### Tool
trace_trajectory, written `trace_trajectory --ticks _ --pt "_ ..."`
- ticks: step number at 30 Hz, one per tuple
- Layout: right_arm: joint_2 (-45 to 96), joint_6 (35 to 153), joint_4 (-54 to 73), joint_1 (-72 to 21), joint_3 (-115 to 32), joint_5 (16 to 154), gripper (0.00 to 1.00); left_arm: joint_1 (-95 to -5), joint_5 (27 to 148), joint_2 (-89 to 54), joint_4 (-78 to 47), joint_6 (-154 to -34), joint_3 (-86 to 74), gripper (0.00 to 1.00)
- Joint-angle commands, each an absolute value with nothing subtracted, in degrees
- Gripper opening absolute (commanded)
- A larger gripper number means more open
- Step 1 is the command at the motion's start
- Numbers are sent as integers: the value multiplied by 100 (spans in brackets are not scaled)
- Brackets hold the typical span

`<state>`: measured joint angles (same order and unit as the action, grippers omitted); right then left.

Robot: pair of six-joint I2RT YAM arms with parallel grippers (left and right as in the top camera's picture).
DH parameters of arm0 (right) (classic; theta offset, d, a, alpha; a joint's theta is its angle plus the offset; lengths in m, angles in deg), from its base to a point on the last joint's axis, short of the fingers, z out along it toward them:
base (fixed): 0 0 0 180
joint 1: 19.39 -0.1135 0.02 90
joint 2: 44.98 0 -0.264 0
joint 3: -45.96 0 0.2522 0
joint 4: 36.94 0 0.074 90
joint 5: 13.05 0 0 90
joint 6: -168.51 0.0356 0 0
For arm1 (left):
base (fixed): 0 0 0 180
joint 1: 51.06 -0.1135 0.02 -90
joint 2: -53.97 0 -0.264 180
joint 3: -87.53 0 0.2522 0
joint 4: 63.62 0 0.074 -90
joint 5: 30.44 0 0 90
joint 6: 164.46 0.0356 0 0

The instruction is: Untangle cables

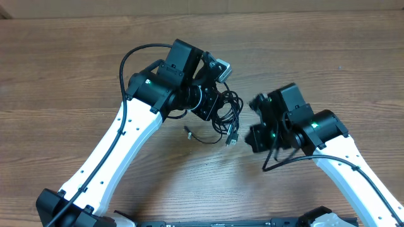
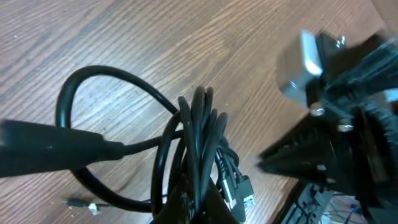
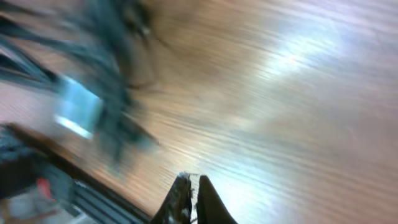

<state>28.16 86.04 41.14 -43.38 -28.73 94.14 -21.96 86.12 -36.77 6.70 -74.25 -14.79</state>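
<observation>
Where my left gripper point(image 2: 194, 210) is clamped on the bunched cables point(image 1: 228, 112), the knot sits near the middle of the table point(image 1: 95, 63), between my two arms, with two loose plug ends trailing below it. My right gripper point(image 3: 191, 198), just beside the knot, has its fingers pressed together on nothing.

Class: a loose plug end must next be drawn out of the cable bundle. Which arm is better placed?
Right, probably. The left arm grips the cable bundle in its jaws and should anchor it. The right arm, jaws shut and empty, sits beside the dangling plug end.
</observation>
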Motion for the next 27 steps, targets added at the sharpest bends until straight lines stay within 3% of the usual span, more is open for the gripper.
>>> trace_trajectory --ticks 1,6,9,11,17,27 --pt "2829 8989 4389 -4353 -2733 8111 4 -2226 8475 -3574 624 -7316 -1636 4" --pt "2827 9343 4068 -4353 -2637 8115 4 -2226 8464 -3572 639 -7316 -1636 4" --pt "2827 9028 3364 -4353 -2641 9153 24 -2226 8464 -3574 670 -7316 -1636 4" --pt "2827 8956 2892 -4355 -2641 9746 31 -2226 8464 -3574 696 -7316 -1636 4" --pt "2827 8956 1869 -4355 -2641 10515 32 -2226 8464 -3574 727 -7316 -1636 4" --pt "2827 8954 1753 -4355 -2641 10675 31 -2226 8510 -3574 690 -7318 -1636 4"
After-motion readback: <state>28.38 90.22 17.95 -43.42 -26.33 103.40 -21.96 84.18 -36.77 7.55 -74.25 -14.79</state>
